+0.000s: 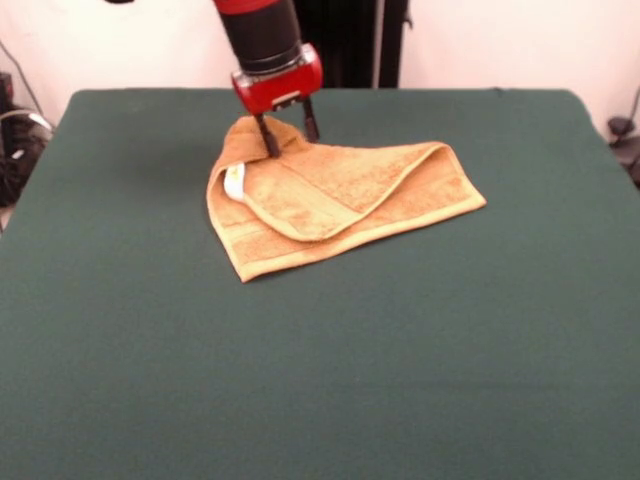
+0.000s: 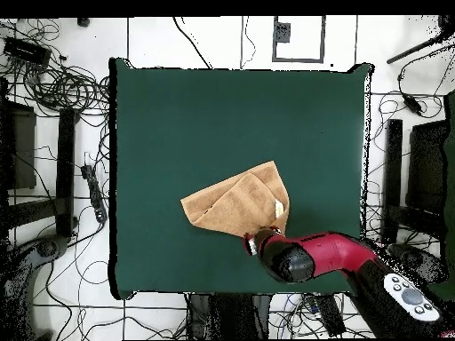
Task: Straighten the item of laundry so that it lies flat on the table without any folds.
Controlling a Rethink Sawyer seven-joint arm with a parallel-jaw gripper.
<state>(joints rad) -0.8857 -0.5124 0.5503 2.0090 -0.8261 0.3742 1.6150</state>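
The orange-tan item of laundry (image 1: 340,195) lies on the far middle of the green table (image 1: 320,380). It is folded over itself, with an upper layer curving across a lower one and a white label (image 1: 234,182) at its left edge. My gripper (image 1: 290,135) stands over its raised far corner, open. One black finger (image 1: 268,140) presses on the cloth and the other is just off the towel's edge. From overhead, the item of laundry (image 2: 235,202) lies a little below the table's (image 2: 195,115) centre, with the gripper (image 2: 255,241) at its lower right corner.
Wide bare green cloth surrounds the towel on all sides. In the overhead view, cables (image 2: 62,84) and dark stands (image 2: 67,169) crowd the floor around the table. A cable bundle (image 1: 15,140) shows at the front view's left edge.
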